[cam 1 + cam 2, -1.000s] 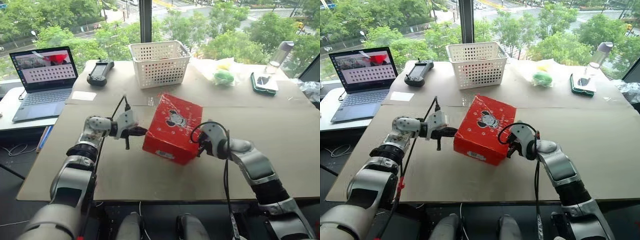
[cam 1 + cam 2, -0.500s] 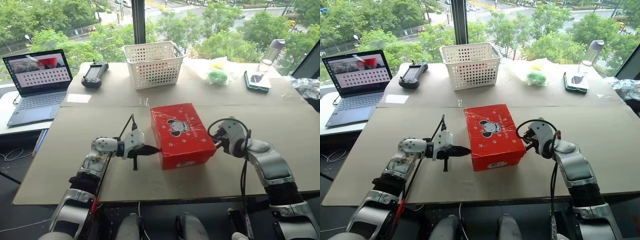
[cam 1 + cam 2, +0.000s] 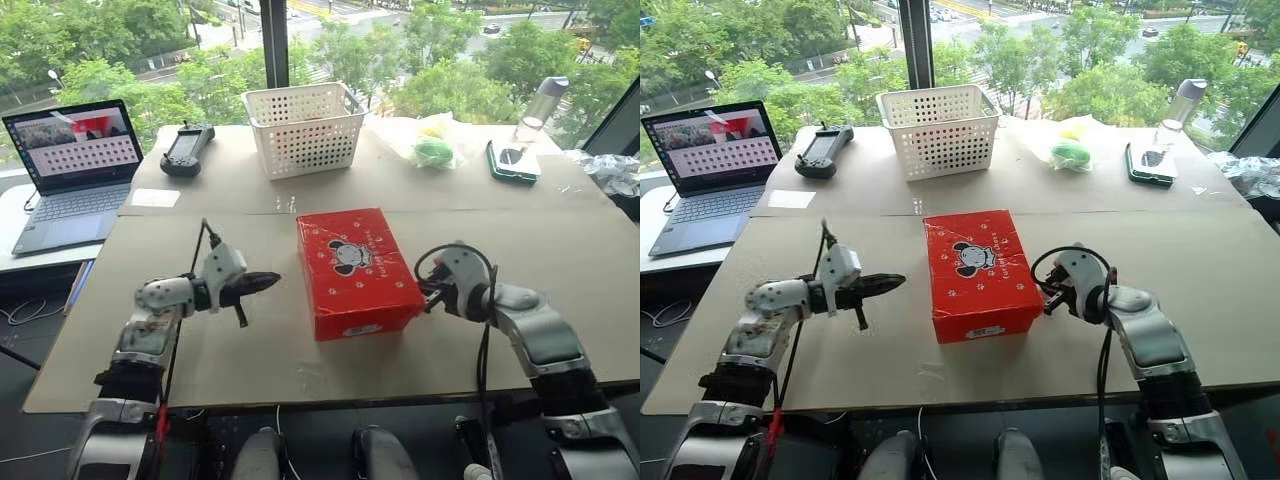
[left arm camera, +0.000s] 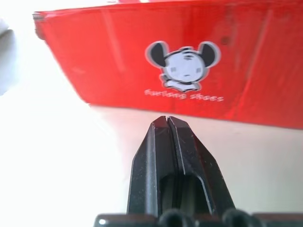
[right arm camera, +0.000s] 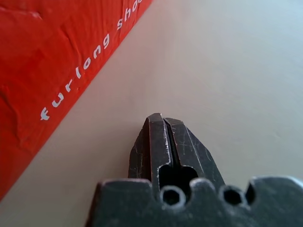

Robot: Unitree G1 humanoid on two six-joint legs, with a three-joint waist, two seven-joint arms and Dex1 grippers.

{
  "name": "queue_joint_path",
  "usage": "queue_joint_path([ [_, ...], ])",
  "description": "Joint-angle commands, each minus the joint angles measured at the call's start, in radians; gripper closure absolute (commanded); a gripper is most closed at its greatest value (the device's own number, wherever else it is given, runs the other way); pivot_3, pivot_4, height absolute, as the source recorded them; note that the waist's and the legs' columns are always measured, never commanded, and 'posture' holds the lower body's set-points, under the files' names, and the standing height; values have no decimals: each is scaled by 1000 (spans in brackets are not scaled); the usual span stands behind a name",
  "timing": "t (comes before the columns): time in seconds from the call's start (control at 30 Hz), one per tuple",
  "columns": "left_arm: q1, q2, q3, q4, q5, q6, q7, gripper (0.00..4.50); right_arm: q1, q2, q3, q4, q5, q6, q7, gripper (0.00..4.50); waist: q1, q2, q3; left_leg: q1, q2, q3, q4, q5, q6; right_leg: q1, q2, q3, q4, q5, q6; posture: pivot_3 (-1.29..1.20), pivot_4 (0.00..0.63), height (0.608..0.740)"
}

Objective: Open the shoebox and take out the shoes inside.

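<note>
— Cardboard sheets cover the tabletop, matte and flat, with trees behind the window. What sits on the left?

— An open laptop, then a black handheld controller and a white perforated plastic basket.

— And the left gripper?

— Its black tapered fingers are pressed together, holding nothing, pointing at the shoebox but apart from it.

— The box?

— Glossy red cardboard, rectangular, lid down, with a grey cartoon mouse logo. It lies between the two grippers.

— The right gripper?

— Fingers together, empty, just beside the box's side wall, over bare cardboard.
</note>
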Motion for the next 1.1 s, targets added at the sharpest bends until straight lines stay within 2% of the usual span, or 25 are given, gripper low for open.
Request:
queue_joint_path([
  [0.03,150,53,102,-310,-241,259,4,4474,-7,-32,-12,25,7,-93,58,4500,-1,0,0,0,0,0,0,0,0,0,0,0,0,0,0,0,150,733],
  [0.1,207,127,149,-406,-339,354,-46,4474,-25,-34,-14,63,15,-119,85,4500,-5,-1,1,0,1,0,0,0,0,0,0,1,-1,0,0,0,150,733],
  [0.2,217,235,193,-420,-429,467,-96,4474,-58,-31,-19,118,28,-158,122,4500,5,1,2,0,0,0,-1,0,-1,0,0,0,0,-3,-4,0,150,733],
  [0.33,216,337,192,-375,-420,459,-170,4474,-108,-28,-2,184,23,-217,179,4500,7,3,3,5,0,1,-1,-4,-9,3,-1,0,-1,-4,-6,0,150,733],
  [0.43,194,377,199,-373,-431,460,-199,4474,-142,-34,14,222,18,-259,238,4500,5,3,3,5,0,0,-1,-4,-9,3,-1,0,-1,-4,-6,0,150,733],
  [0.57,137,413,207,-356,-447,470,-213,4474,-186,-37,16,249,32,-265,304,4500,5,3,3,3,0,1,-3,0,-2,1,-1,0,-2,-5,-8,0,150,733],
  [0.77,70,433,195,-350,-452,485,-206,4474,-224,-40,7,221,91,-220,395,4500,4,3,4,3,-1,4,-6,1,-1,1,0,0,-2,-6,-8,0,150,733],
  [1.1,62,421,179,-395,-460,512,-164,4474,-286,-27,-70,189,204,-115,393,4500,2,3,4,3,0,4,-6,1,-2,0,0,0,-1,-6,-8,0,150,733],
])
